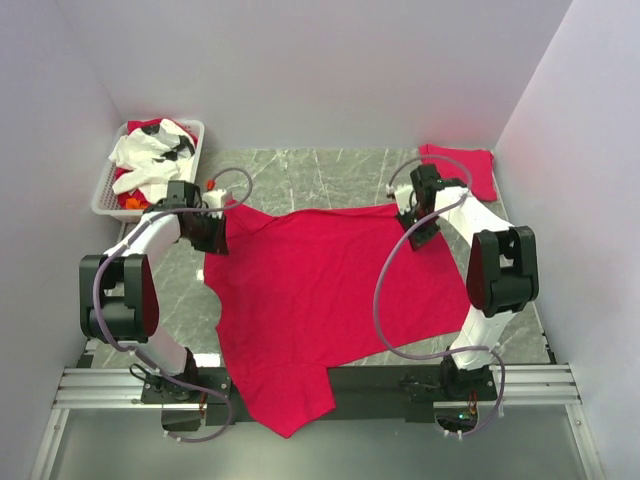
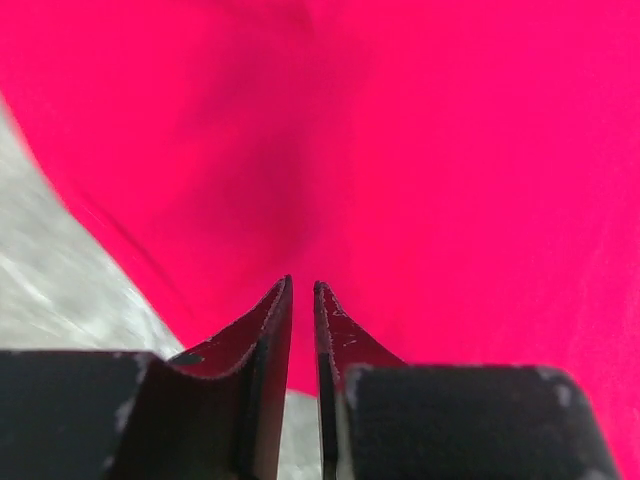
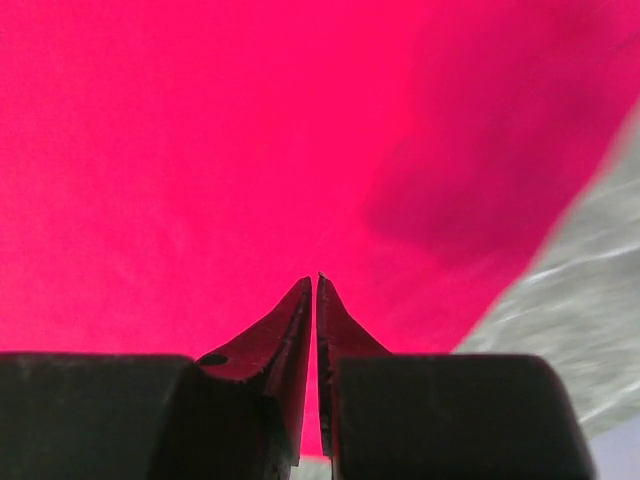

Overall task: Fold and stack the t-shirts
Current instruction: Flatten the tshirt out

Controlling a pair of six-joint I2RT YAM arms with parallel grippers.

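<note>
Top external view: on our worktop (image 1: pixel 300 170) a red t-shirt (image 1: pixel 310 300) lies spread between the arms, with a folded t-shirt (image 1: pixel 462 168) at the far right corner. We see the left hand (image 2: pixel 303 288) slightly spread and the right hand (image 3: pixel 313 280) nearly pressed together, both at the far hem.

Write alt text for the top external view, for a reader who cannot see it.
A crimson t-shirt lies spread on a grey marbled table, one end hanging over the near edge, with the left claw and right claw at its far corners. A white basket of cloth sits far left; a folded red t-shirt far right.
</note>
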